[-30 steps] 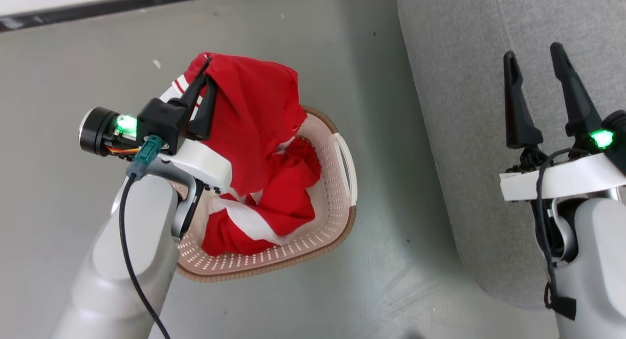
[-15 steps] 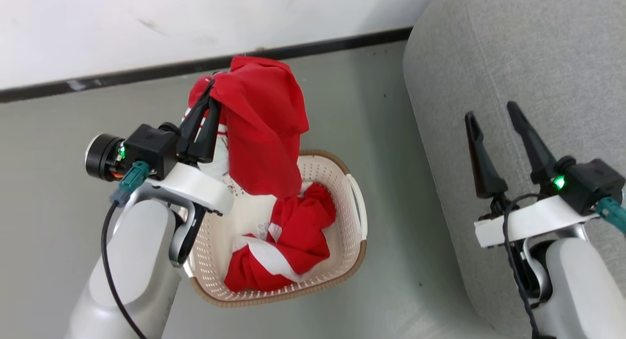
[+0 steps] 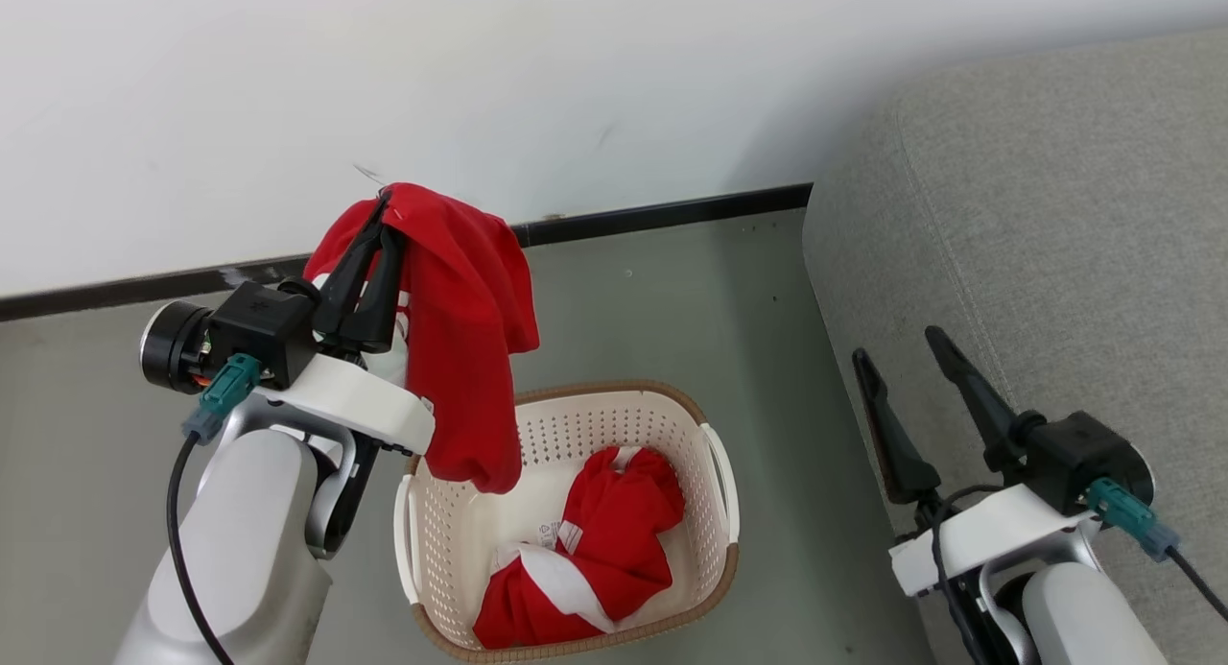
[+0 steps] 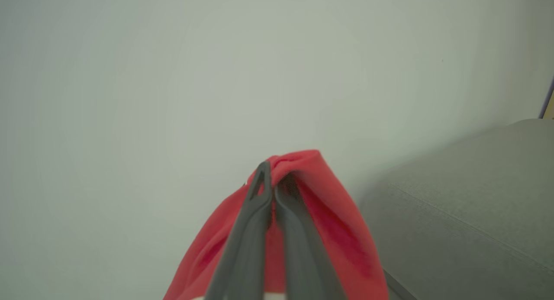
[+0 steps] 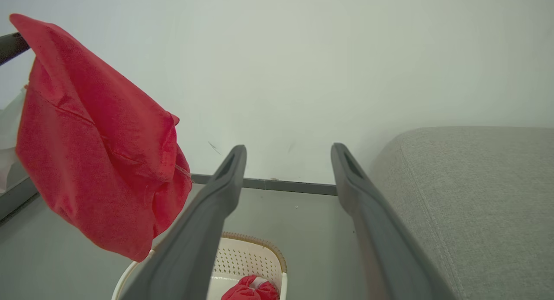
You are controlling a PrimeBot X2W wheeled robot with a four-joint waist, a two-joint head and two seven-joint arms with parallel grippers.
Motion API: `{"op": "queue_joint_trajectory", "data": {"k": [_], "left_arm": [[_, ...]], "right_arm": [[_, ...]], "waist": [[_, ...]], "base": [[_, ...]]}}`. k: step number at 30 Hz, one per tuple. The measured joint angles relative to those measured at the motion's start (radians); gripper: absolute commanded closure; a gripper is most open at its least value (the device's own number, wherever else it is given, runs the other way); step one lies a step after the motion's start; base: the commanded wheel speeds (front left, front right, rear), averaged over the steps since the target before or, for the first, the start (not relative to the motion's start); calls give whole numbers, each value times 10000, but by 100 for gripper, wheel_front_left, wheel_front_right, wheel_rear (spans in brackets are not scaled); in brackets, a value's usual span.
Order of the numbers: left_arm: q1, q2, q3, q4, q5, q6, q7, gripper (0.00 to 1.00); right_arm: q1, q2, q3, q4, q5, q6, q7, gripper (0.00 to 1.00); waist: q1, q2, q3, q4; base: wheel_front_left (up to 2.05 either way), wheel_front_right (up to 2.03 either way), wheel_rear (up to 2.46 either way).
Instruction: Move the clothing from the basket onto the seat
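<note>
Basket [image 3: 576, 390] on grey floor [image 3: 652, 300] near seat [image 3: 1036, 214]; white wall [image 3: 576, 70], dark skirting [image 3: 662, 212] behind

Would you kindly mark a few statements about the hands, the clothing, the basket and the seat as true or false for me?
1. The left hand is shut on a red garment. True.
2. The basket is empty. False: red clothing with white trim lies in it.
3. The right hand is open and holds nothing. True.
4. The garment lies on the seat. False: it hangs from the left hand, apart from the seat.
</note>
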Motion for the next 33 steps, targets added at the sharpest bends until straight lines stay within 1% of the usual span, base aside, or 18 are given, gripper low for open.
{"op": "queue_joint_trajectory", "data": {"k": [3, 7, 15, 20, 24, 33], "left_arm": [[19, -8, -121, -150, -4, -44, 171, 100], [38, -98, -357, -382, -174, -174, 476, 100], [136, -290, -784, -688, -284, -276, 951, 100], [157, -418, -1043, -930, -355, -341, 1285, 100], [157, -445, -1283, -1074, -410, -349, 1603, 100], [149, -537, -1680, -1283, -437, -336, 2238, 100]], "right_arm": [[190, -4, 219, 52, 0, 0, 0, 0], [455, -104, 826, 159, 2, 0, 0, 0], [794, -265, 1898, 364, 17, 0, 0, 0], [843, -512, 3035, 554, -25, 0, 0, 0], [778, -882, 3831, 740, -443, 2, 0, 0], [43, -639, 4819, 1114, -485, 2, 0, 0]], "waist": [[0, 0, -337, 70], [0, 0, -848, 176], [0, 0, -1550, 312], [0, 0, -1914, 370], [0, 0, -2155, 415], [0, 0, -2495, 558]], "base": [[0, 0, 0], [0, 0, 0], [0, 0, 0], [0, 0, 0], [0, 0, 0], [0, 0, 0]]}}
